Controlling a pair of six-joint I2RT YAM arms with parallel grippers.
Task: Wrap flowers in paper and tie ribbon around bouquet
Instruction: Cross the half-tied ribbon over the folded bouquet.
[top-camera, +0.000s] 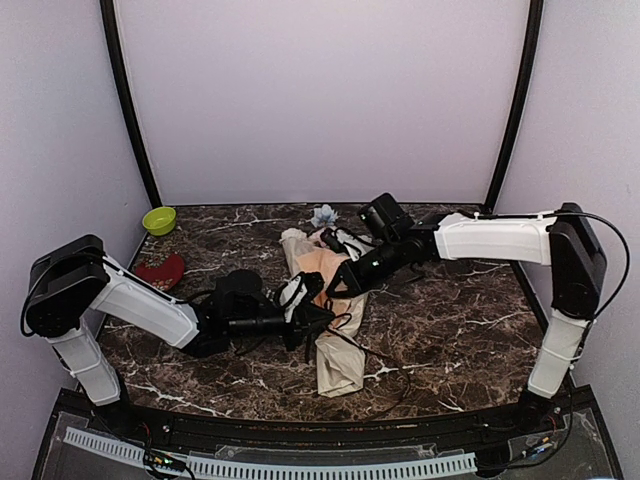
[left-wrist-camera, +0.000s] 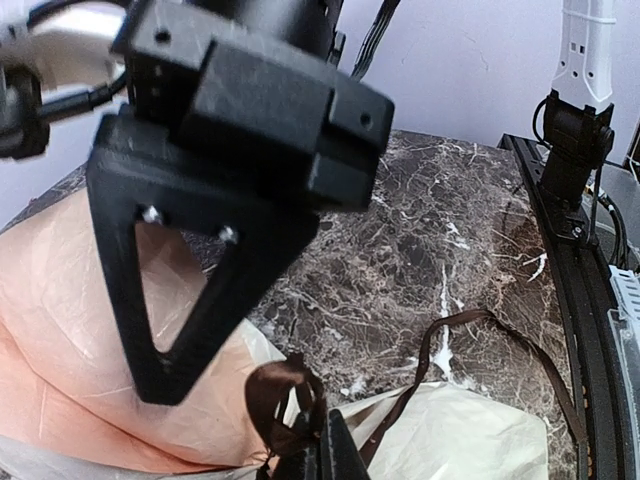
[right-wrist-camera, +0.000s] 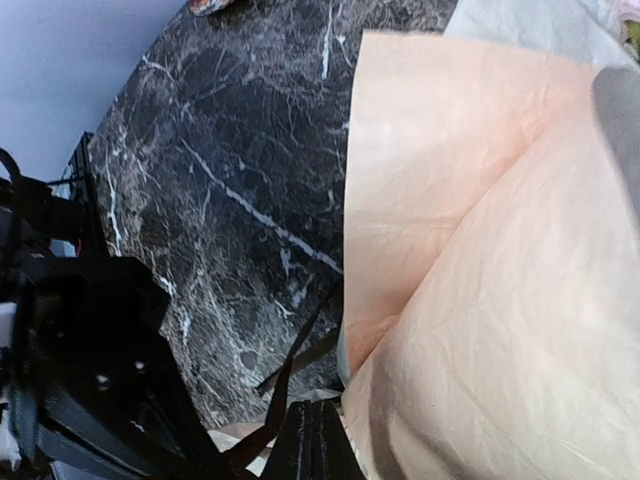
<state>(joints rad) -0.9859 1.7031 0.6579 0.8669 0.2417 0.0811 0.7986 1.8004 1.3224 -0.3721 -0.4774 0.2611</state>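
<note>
One green bowl (top-camera: 159, 220) left of bouquet (top-camera: 336, 366)

You're in a robot lab booth: plain pale walls (top-camera: 320, 100) box in your marble-patterned table (top-camera: 460, 320), black poles (top-camera: 128, 110) stand in the corners, and a slotted cable duct (top-camera: 300, 466) runs along the near edge.

Bare marble tabletop (top-camera: 460, 320) right of bouquet (top-camera: 338, 365), green bowl (top-camera: 159, 220), red dish (top-camera: 160, 270) blocking far left
</note>
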